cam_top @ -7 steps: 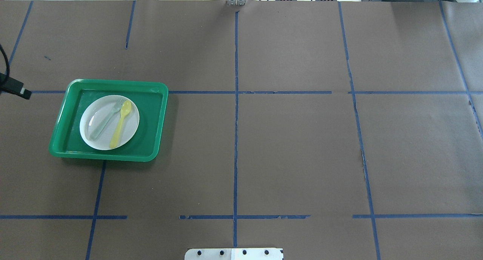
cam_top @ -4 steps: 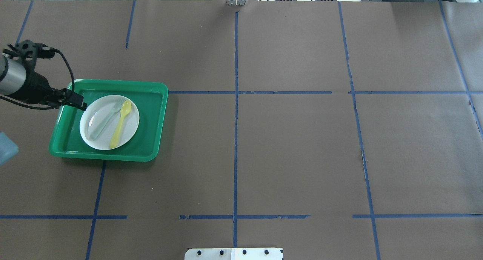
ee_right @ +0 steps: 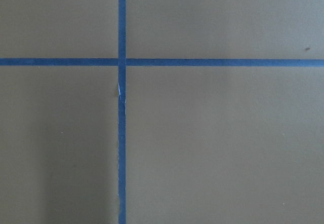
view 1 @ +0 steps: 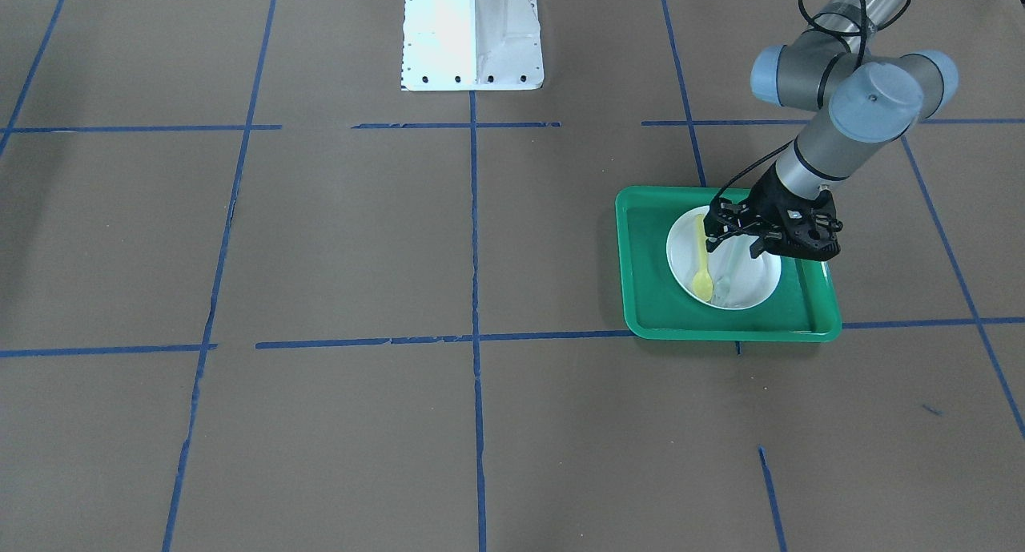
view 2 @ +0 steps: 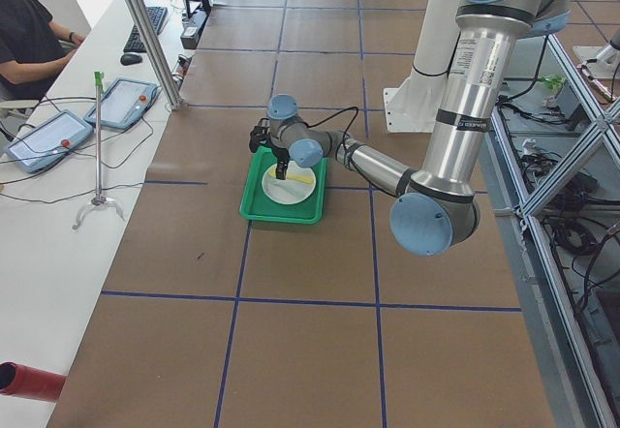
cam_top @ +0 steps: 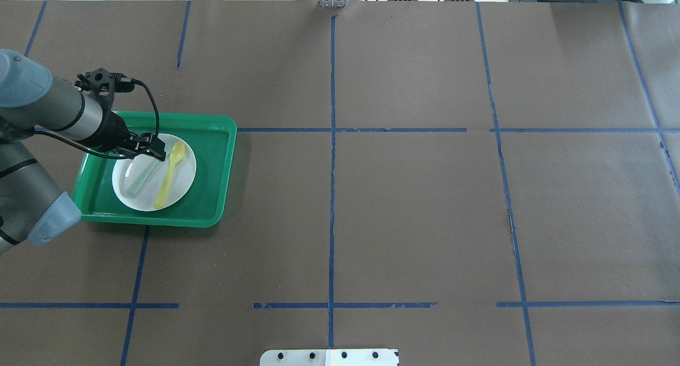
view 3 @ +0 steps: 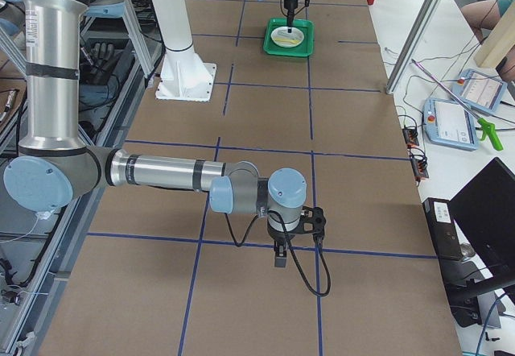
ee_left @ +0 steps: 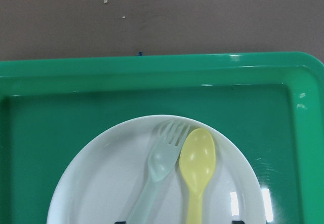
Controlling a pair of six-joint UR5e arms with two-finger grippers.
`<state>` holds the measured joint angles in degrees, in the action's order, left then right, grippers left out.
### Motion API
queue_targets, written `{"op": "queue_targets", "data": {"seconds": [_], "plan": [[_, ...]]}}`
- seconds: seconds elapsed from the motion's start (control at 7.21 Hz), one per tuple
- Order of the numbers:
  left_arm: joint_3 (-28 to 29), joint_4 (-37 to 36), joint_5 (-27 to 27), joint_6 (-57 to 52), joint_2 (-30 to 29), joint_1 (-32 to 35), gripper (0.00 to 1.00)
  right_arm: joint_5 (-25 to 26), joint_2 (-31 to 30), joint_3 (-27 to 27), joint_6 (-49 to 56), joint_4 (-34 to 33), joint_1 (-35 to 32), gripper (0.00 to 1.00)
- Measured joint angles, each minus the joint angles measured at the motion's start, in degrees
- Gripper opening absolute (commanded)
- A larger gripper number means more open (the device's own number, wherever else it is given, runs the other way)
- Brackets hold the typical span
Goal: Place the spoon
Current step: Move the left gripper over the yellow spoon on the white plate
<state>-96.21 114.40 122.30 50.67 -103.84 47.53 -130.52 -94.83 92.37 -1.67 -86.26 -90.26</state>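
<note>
Finds the left gripper (cam_top: 156, 152) pointing down above a white plate (ee_left: 96, 183) inside a green tray (ee_left: 152, 67). Jaws apart, clamped on nothing, touching nothing. Just catches two dark jaw tips at the bottom edge of the left wrist view, set wide to either side of the cutlery handles.

Shows the spoon (ee_left: 197, 169) lying flat on the plate: small, yellow, plastic, oval bowl facing up, slim straight handle running off the bottom of that view. Places it just beside a pale translucent fork (ee_left: 161, 165), bowl nearly touching the tines.

Leaves the right gripper (view 3: 280, 255) well apart, low over brown paper (ee_right: 228, 143) crossed by blue tape lines (ee_right: 121, 133). Cannot tell whether its jaws are apart or together.
</note>
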Motion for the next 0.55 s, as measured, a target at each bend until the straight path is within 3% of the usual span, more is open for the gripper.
{"op": "queue_targets", "data": {"seconds": [0.55], "plan": [[1.93,-0.05,-0.53,0.22,-1.25,-2.15,0.67,0.00,0.01,0.00,0.00,0.00,0.00,1.00]]}}
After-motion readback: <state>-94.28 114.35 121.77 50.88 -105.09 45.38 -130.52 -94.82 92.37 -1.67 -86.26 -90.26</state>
